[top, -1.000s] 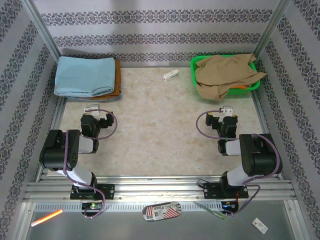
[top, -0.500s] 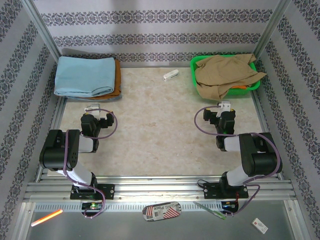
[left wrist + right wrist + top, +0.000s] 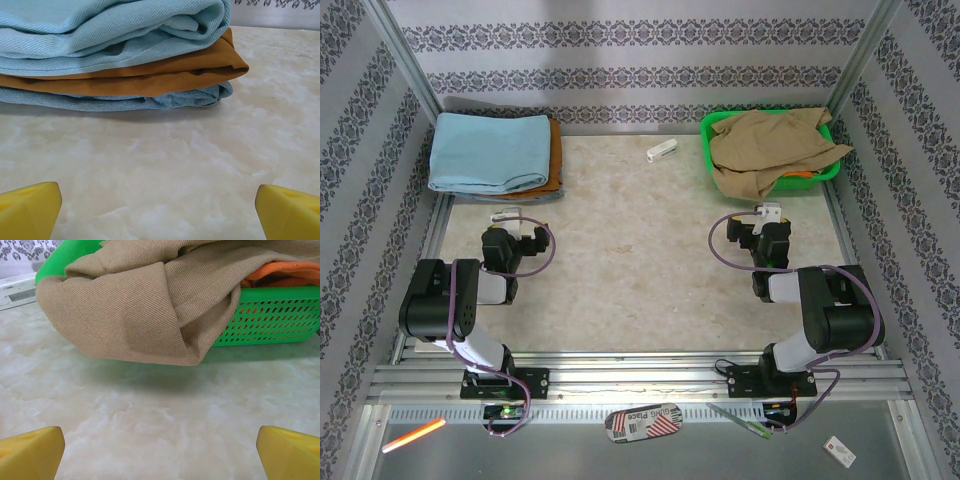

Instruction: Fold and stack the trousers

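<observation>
The left claw (image 3: 160, 212) gapes fully open over the bare counter (image 3: 175, 150), gripping nothing. Straight ahead of it, the trousers (image 3: 110, 25) lie folded on top of a stack, above a rust-orange garment (image 3: 165, 75) and a denim one (image 3: 125, 102). The right claw (image 3: 160, 452) is just as wide and empty, and faces a tan garment (image 3: 135, 305) that spills from a green basket (image 3: 270, 315). The blue pair looks finished; the unfolded tan garment and an orange one under it seem to be what is left.

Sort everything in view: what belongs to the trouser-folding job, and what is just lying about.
Job: folded pale sky-blue cloth trousers; folded rust-orange garment; tan khaki garment in green plastic basket; open left gripper; open right gripper.
Lying about: small white object; orange stick.
</observation>
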Controlling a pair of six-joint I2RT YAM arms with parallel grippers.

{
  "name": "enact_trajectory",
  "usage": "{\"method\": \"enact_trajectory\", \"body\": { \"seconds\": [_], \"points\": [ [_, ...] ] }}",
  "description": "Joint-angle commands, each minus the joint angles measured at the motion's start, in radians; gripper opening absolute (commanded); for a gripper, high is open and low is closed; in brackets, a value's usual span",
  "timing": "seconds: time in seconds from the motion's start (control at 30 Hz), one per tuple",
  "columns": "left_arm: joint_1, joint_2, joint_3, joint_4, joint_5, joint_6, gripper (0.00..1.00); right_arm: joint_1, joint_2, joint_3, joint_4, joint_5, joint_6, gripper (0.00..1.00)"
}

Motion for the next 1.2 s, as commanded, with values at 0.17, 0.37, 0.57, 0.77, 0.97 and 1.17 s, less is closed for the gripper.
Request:
{"method": "enact_trajectory", "body": {
  "seconds": [0.17, 0.37, 0.57, 0.77, 0.97, 1.17],
  "points": [
    [-0.014, -0.015, 0.019, -0.018, 0.025, 0.027, 0.99, 0.015, -0.007, 0.013, 0.008, 0.025, -0.02, 0.98],
    [-0.014, -0.015, 0.026, -0.026, 0.075, 0.044, 0.99, 0.017, -0.008, 0.013, 0.008, 0.025, -0.02, 0.98],
    [-0.014, -0.015, 0.026, -0.028, 0.075, 0.045, 0.99, 0.019, -0.009, 0.013, 0.009, 0.028, -0.023, 0.98],
    [-0.014, -0.014, 0.026, -0.029, 0.075, 0.046, 0.99, 0.02, -0.009, 0.012, 0.011, 0.031, -0.023, 0.98],
    [-0.014, -0.015, 0.027, -0.029, 0.091, 0.05, 0.99, 0.02, -0.009, 0.012, 0.011, 0.032, -0.023, 0.98],
    [-0.014, -0.014, 0.023, -0.022, 0.114, 0.059, 0.99, 0.023, -0.009, 0.01, 0.012, 0.034, -0.025, 0.98]
  ]
}}
